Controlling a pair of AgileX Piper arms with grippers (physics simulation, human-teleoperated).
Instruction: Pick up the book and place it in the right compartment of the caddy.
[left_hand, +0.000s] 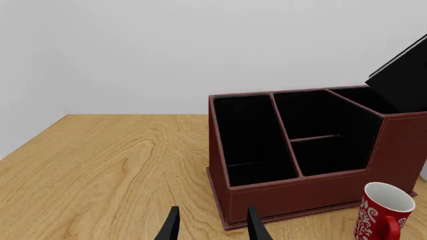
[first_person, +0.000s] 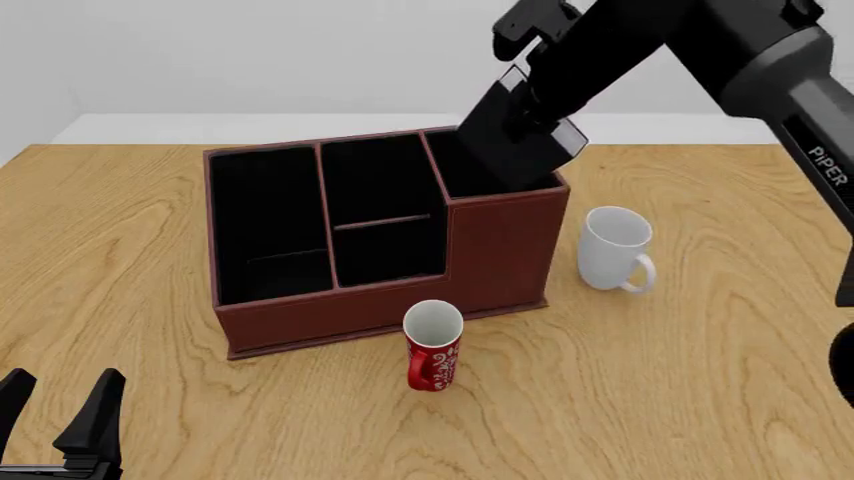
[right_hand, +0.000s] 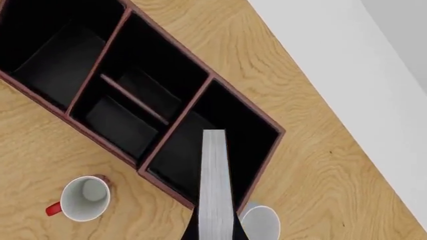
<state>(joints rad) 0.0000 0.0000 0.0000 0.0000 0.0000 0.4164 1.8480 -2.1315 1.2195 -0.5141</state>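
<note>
My right gripper (first_person: 530, 82) is shut on the black book (first_person: 514, 135) and holds it tilted, its lower end just above the right compartment (first_person: 458, 172) of the reddish-brown caddy (first_person: 494, 250). In the right wrist view the book's white page edges (right_hand: 213, 185) point down toward that square compartment (right_hand: 250, 142). In the left wrist view the book (left_hand: 403, 75) leans over the caddy's (left_hand: 293, 192) far tall section. My left gripper (first_person: 60, 410) is open and empty, low at the table's near left, well short of the caddy; it also shows in the left wrist view (left_hand: 212, 225).
A red patterned mug (first_person: 433, 345) stands just in front of the caddy. A white mug (first_person: 614, 250) stands to the caddy's right. The caddy's long left section (first_person: 267, 225) and the crossbar section (first_person: 384, 215) hold nothing.
</note>
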